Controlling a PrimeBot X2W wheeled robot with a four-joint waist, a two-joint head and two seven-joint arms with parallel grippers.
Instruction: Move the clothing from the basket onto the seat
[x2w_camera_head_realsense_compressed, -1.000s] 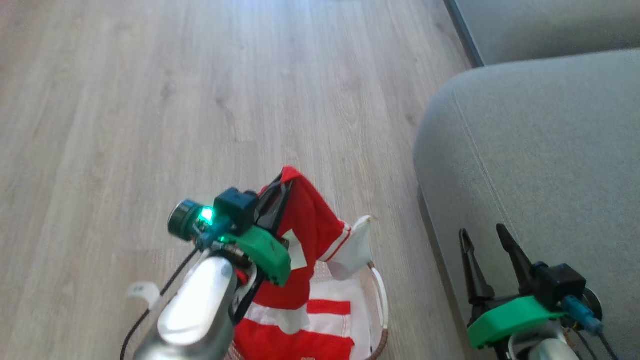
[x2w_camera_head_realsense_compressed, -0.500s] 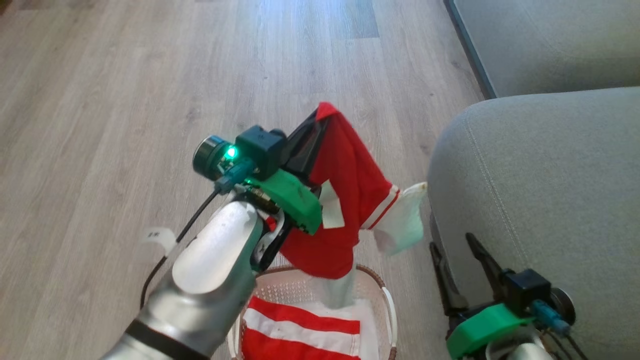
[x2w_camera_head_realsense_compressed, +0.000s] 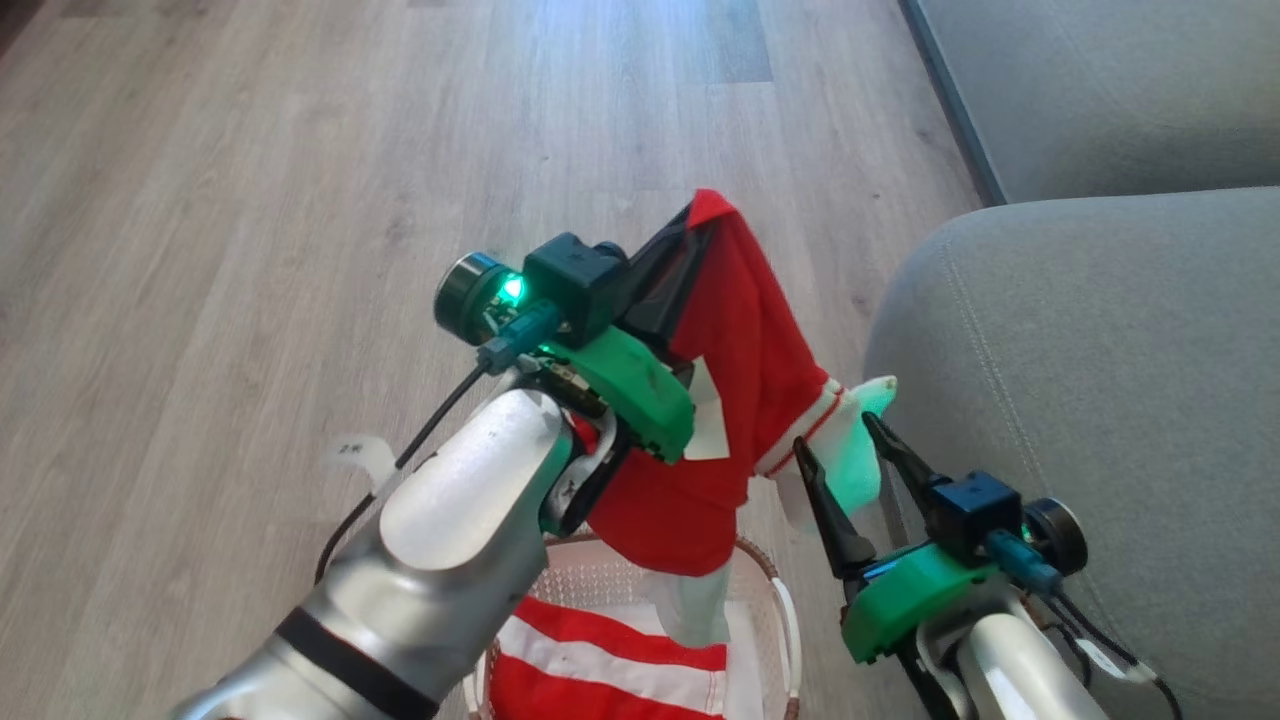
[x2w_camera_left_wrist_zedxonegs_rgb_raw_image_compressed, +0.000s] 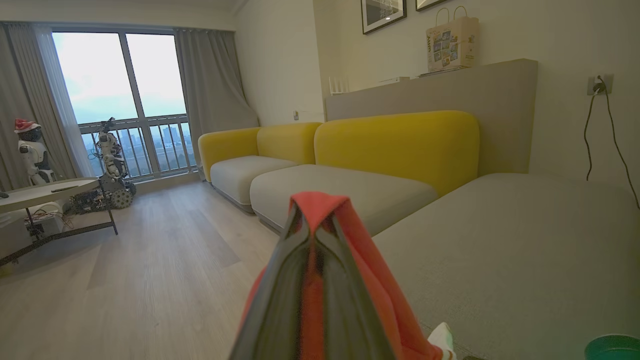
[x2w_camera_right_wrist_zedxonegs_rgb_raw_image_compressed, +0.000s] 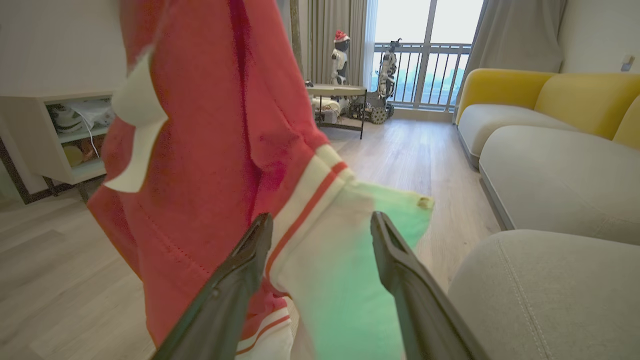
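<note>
My left gripper (x2w_camera_head_realsense_compressed: 697, 208) is shut on the top of a red garment (x2w_camera_head_realsense_compressed: 745, 340), which hangs above the basket (x2w_camera_head_realsense_compressed: 783, 600). The left wrist view shows red cloth pinched at the tips of this gripper (x2w_camera_left_wrist_zedxonegs_rgb_raw_image_compressed: 316, 220). A second red garment with white stripes (x2w_camera_head_realsense_compressed: 610, 665) lies in the basket. My right gripper (x2w_camera_head_realsense_compressed: 838, 433) is open, its fingers on either side of the hanging garment's white end (x2w_camera_right_wrist_zedxonegs_rgb_raw_image_compressed: 330, 250). I cannot tell whether they touch it. The grey seat (x2w_camera_head_realsense_compressed: 1100, 400) is just to the right.
Pale wood floor (x2w_camera_head_realsense_compressed: 250, 200) stretches ahead and to the left. More grey cushions with yellow backs (x2w_camera_left_wrist_zedxonegs_rgb_raw_image_compressed: 395, 145) run along the wall. A low table (x2w_camera_right_wrist_zedxonegs_rgb_raw_image_compressed: 335, 91) and small robots stand by the window. A white shelf unit (x2w_camera_right_wrist_zedxonegs_rgb_raw_image_compressed: 55, 135) stands to the left in the right wrist view.
The left gripper has lifted the red garment up out of the basket. The right gripper has moved up and left until its open fingers flank the garment's white end.
</note>
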